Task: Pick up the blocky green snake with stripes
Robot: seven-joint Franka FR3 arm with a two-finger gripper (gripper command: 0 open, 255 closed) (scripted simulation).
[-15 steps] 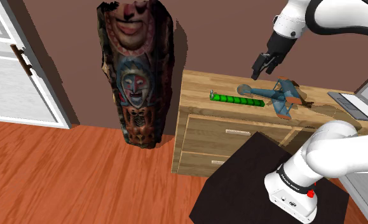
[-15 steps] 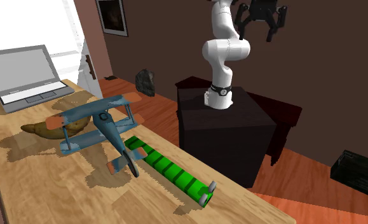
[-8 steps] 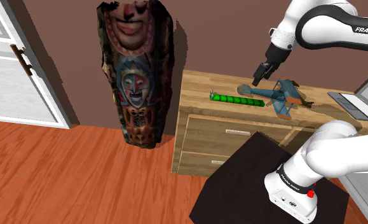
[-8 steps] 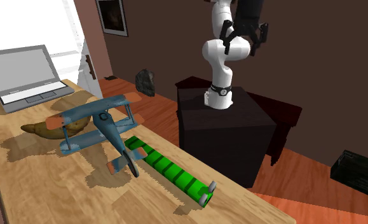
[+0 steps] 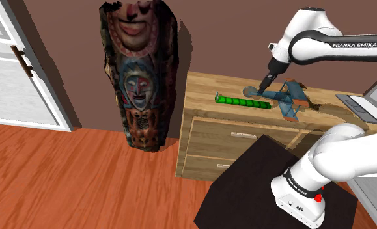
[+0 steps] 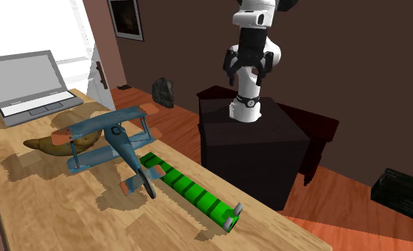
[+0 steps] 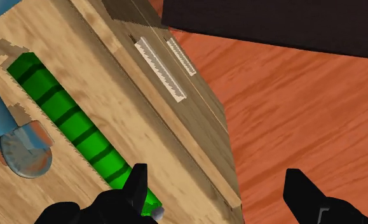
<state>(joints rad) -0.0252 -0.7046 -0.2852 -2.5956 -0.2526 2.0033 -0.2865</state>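
Observation:
The striped green blocky snake (image 5: 242, 101) lies flat on the wooden dresser top (image 5: 206, 86), its tail end against a blue toy biplane (image 5: 290, 99). In the second exterior view the snake (image 6: 190, 191) stretches along the dresser's front edge beside the plane (image 6: 112, 141). My gripper (image 5: 265, 83) hangs open off the dresser's front edge, nearer the snake's head end, not touching it. It shows open in the second exterior view too (image 6: 245, 71). In the wrist view the snake (image 7: 68, 118) runs toward one black fingertip (image 7: 138, 183); the open gripper (image 7: 217, 188) spans the dresser edge and floor.
A laptop (image 6: 30, 85) and a brown lump (image 6: 48, 144) sit behind the plane. Drawer handles (image 7: 160, 63) face the red wood floor (image 7: 290, 114). A tall carved mask statue (image 5: 140, 71) stands beside the dresser, a white door (image 5: 17, 65) farther off. My dark stand (image 6: 262, 146) is close by.
The arm has swung the open gripper down and toward the dresser, from high above to a lower point still well away from the snake and plane. The snake and plane have not moved.

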